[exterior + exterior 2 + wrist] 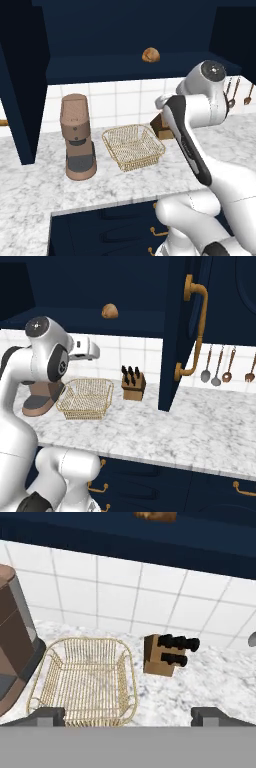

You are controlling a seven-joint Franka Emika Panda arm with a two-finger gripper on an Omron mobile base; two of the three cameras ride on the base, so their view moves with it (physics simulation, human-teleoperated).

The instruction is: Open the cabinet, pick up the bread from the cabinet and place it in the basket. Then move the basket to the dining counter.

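Note:
The navy cabinet (100,67) stands open, its right door (177,331) swung out over the counter with its brass handle (198,326) showing. The bread (150,55) (110,311) lies on the cabinet's bottom shelf and peeks in at the hand view's top edge (155,516). Below it on the marble counter stands the golden wire basket (133,146) (86,398) (85,682), with nothing in it. My gripper (131,716) is open and holds nothing, hovering above the basket's near right side, well below the shelf. The dining counter is out of view.
A brown coffee machine (77,137) (37,398) stands just left of the basket. A wooden knife block (161,127) (133,384) (162,654) sits to its right against the tiled wall. Ladles and spoons (217,366) hang further right, behind the open door.

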